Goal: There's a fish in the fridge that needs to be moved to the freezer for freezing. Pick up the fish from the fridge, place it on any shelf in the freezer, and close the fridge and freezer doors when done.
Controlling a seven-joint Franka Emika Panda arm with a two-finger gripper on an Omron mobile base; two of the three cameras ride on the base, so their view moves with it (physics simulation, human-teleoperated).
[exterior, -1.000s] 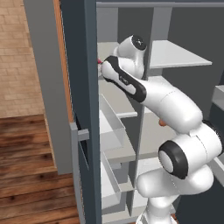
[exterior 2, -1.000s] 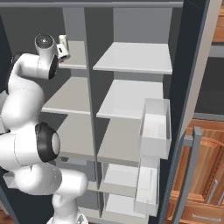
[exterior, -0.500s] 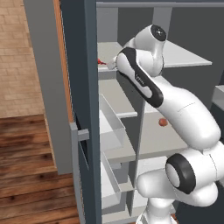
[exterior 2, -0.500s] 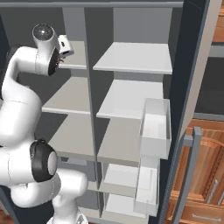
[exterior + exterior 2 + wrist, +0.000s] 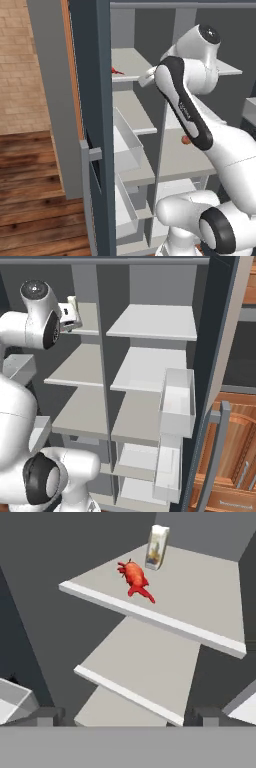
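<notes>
The fish [image 5: 135, 579] is red and lies on the fridge's top shelf [image 5: 210, 587]; its tail end also shows in the left base view [image 5: 116, 71]. My gripper [image 5: 125, 717] is open, short of the shelf's front edge and a little above it, with nothing between its fingertips [image 5: 45, 716]. In the right base view the gripper [image 5: 74, 312] hangs at the top shelf of the left compartment. The freezer [image 5: 150, 323] is the neighbouring compartment on the right. Both doors stand open: the left one [image 5: 92, 100] and the right one [image 5: 220, 331].
A tall white carton [image 5: 157, 547] stands just behind the fish on the same shelf. Two lower fridge shelves [image 5: 145, 662] step down below it. Clear bins [image 5: 177, 401] hang on the right door and more [image 5: 127, 145] by the left door. Wooden floor [image 5: 35, 200] lies to the left.
The arm's elbow has folded down and back, while the hand stays by the top shelf. The jaws remain open and the fish has not moved.
</notes>
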